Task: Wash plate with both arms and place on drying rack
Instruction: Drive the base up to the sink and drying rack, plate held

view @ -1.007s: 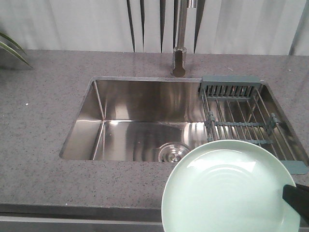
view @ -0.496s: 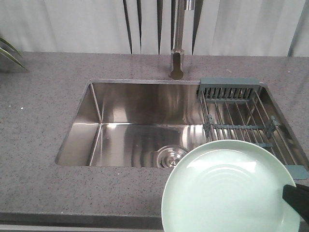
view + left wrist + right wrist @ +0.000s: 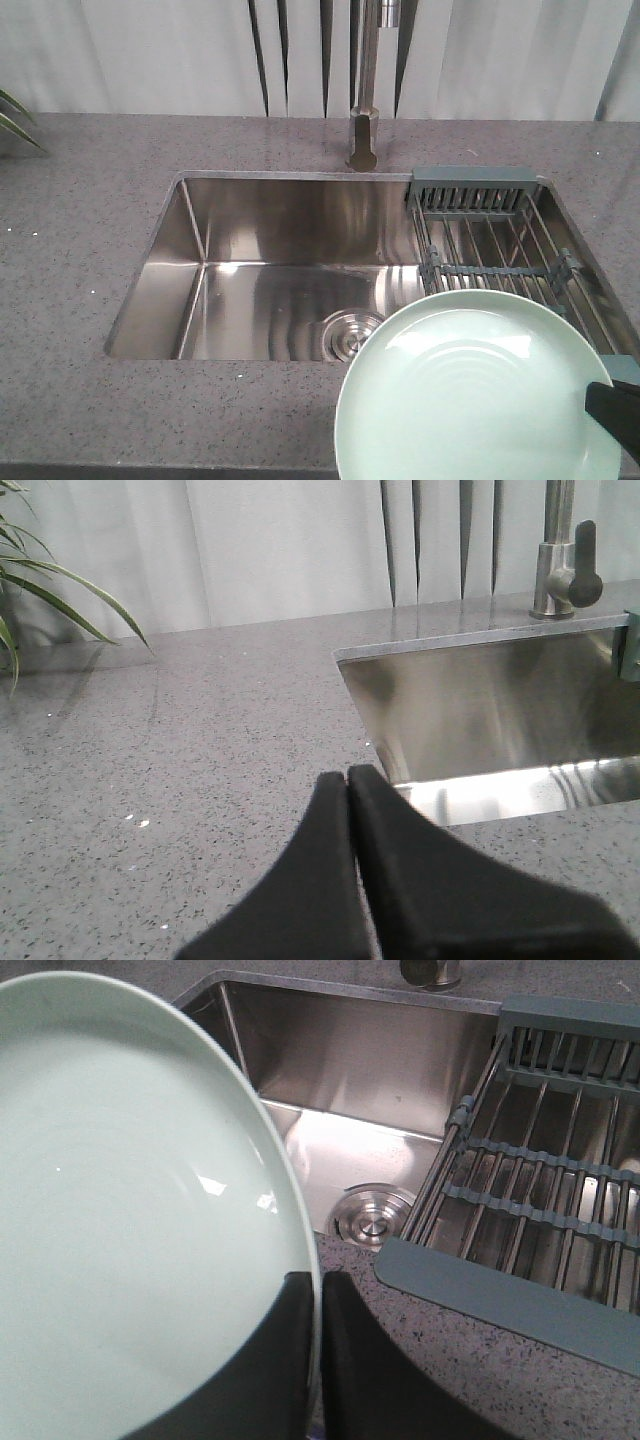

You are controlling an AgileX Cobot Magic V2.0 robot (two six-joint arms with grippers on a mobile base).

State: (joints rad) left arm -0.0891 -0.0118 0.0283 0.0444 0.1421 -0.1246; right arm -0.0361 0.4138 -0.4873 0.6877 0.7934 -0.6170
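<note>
mint-green plate (image 3: 470, 395) is clamped at its rim by the right tool (image 3: 318, 1290), held over the grey tabletop (image 3: 80, 250) near the drying rack (image 3: 495, 255); left tool (image 3: 347, 780) has its fingers together.

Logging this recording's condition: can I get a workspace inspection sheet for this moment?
Surface: grey speckled stone countertop with stainless steel sink basin set in.
Job's things: round pale mint-green plate held near the counter's front edge; roll-up steel-rod drying rack over the basin's right end, bare.
Clutter: nothing seen.
End effectors: right end effector shut on plate's rim; left end effector shut, empty.
Cables: nothing seen.
Surroundings: steel faucet behind basin, green plant leaves left, pale curtain behind.
</note>
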